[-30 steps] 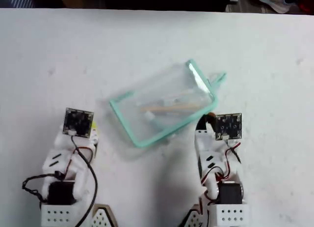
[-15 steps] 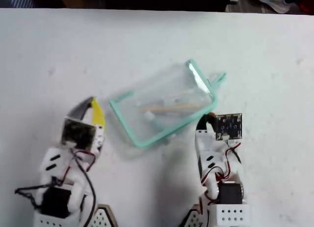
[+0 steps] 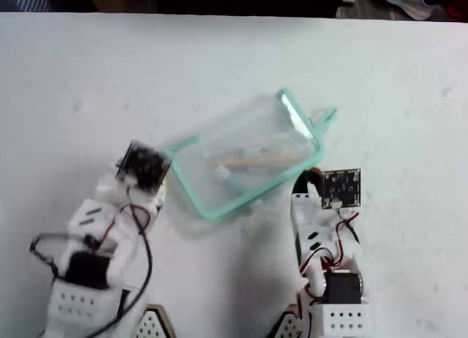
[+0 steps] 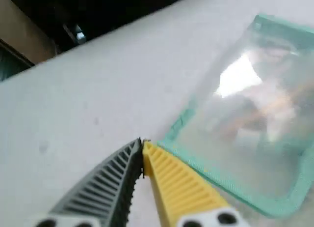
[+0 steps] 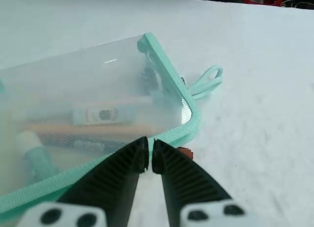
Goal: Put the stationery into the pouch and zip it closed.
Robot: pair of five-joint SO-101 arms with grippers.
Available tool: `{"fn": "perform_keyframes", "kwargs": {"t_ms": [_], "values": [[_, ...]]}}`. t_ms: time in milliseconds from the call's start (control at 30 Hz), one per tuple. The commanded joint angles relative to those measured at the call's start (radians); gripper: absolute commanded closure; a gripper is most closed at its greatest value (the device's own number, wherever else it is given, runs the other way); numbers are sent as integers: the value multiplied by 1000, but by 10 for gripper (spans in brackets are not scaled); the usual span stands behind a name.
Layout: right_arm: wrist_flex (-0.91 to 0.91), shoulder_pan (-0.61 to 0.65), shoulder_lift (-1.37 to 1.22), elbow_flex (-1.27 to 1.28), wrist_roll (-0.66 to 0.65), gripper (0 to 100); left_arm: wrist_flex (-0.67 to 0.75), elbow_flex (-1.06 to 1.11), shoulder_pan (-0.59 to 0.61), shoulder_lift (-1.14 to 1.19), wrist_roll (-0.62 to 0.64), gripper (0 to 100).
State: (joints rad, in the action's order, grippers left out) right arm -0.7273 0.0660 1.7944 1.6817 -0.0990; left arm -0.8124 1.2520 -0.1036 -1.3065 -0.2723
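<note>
The pouch [image 3: 245, 151], clear with a green trim [image 5: 169, 82], lies flat and askew on the white table [image 3: 88, 74], between the two arms and just ahead of them. Its green loop [image 5: 207, 81] sticks out from the short edge on the right arm's side. The stationery is inside and shows through the clear wall: an orange pencil [image 5: 88, 129] lies lengthwise, a white tube [image 5: 100, 114] with a dark label lies just beside it and about parallel, and a green stick [image 5: 35, 156] with a pale end lies near the pouch's lower edge. The left claw [image 4: 143, 147] is closed, its grey finger [image 4: 105, 183] and yellow finger [image 4: 179, 190] meeting at the tips with nothing between them. The tips sit low over the table, just beside the trim at the pouch's far corner on that side; whether they touch it cannot be told. In the high view that arm leans in toward this corner. The right claw [image 5: 148, 148] is also closed, its two black fingers [image 5: 113, 175] drawn together with only a thin slit between them. Their tips rest right at the trim on the pouch's near long edge, close to the loop end; whether any trim is pinched between them cannot be told. A small orange-brown tab [image 5: 184, 152] lies against the trim just beside these tips. Whether the zip is shut cannot be told.
</note>
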Motion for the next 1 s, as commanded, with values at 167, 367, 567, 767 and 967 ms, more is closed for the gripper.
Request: {"fn": "perform_keyframes", "kwargs": {"t_ms": [167, 367, 567, 767, 967], "values": [[38, -7, 8, 8, 0, 977, 114, -135, -15, 229, 129, 976], [38, -7, 8, 8, 0, 977, 176, -221, -22, 441, 279, 862], [36, -5, 7, 8, 0, 977, 184, -322, -131, 714, 350, 843], [36, -4, 7, 8, 0, 977, 282, -325, -153, 863, 385, 842], [35, -4, 7, 8, 0, 977, 199, -364, -113, 931, 407, 841]]}}
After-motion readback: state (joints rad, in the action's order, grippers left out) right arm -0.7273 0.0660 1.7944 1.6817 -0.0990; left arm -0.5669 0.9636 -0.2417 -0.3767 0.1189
